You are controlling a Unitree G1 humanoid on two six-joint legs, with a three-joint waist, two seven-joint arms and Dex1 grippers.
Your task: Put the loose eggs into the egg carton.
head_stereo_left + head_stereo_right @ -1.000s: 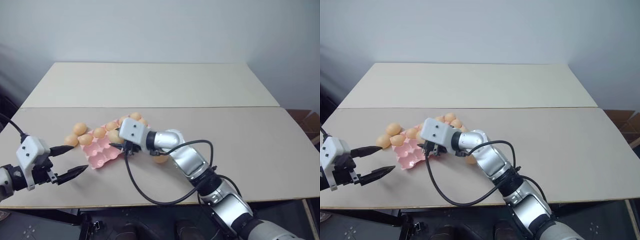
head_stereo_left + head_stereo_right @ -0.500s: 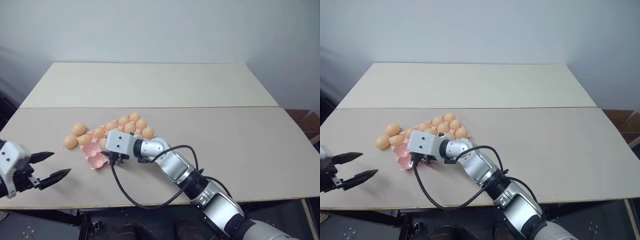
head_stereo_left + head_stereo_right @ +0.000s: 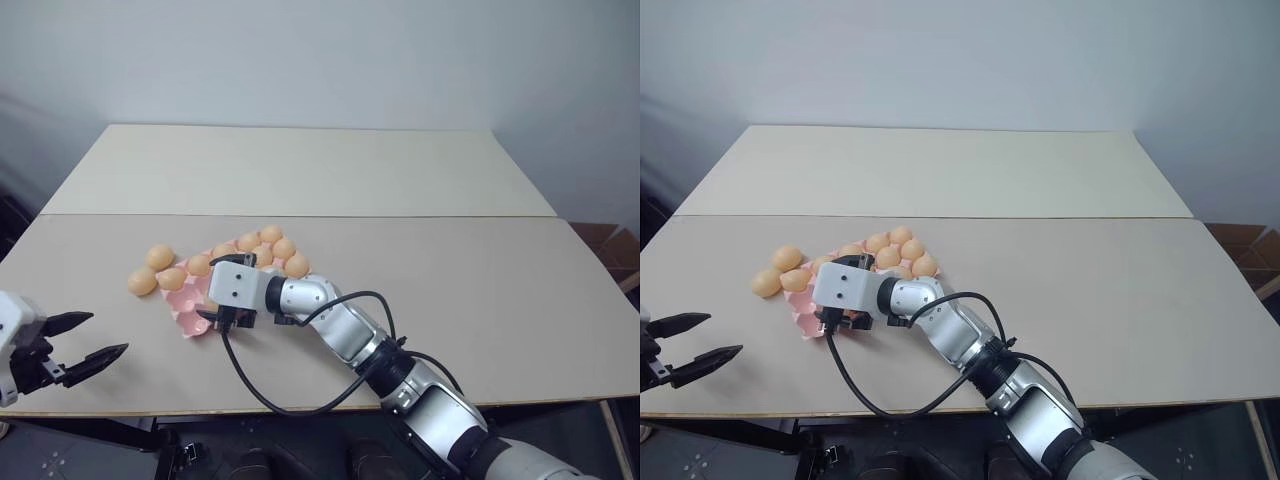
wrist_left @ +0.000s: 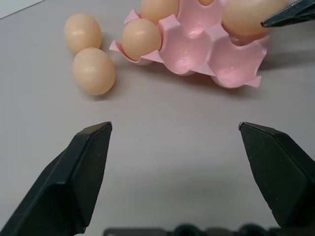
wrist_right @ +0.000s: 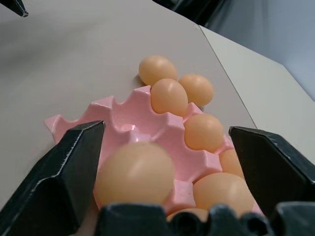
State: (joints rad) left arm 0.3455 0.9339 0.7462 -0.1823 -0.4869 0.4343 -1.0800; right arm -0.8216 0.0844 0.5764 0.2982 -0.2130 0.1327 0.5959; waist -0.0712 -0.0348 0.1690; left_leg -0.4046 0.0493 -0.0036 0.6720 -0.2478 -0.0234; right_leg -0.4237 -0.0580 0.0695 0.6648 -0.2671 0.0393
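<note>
Pale grey wall backs 2 beige counter [image 3: 480, 290] slabs butted together. Left end effector [image 3: 82, 340] hovers spread at the near-left edge. 2 loose eggs [image 3: 150, 270] lie beside the pink egg carton [image 3: 190, 310]; right end effector [image 5: 162, 162], spread, straddles an egg [image 5: 134, 172] in a carton cup.

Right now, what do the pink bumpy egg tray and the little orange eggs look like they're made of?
The pink moulded egg tray looks like thin glossy plastic: its cups shine. The smooth orange-tan eggs are uniform and faintly shiny, perhaps plastic; real shell can't be ruled out.
</note>
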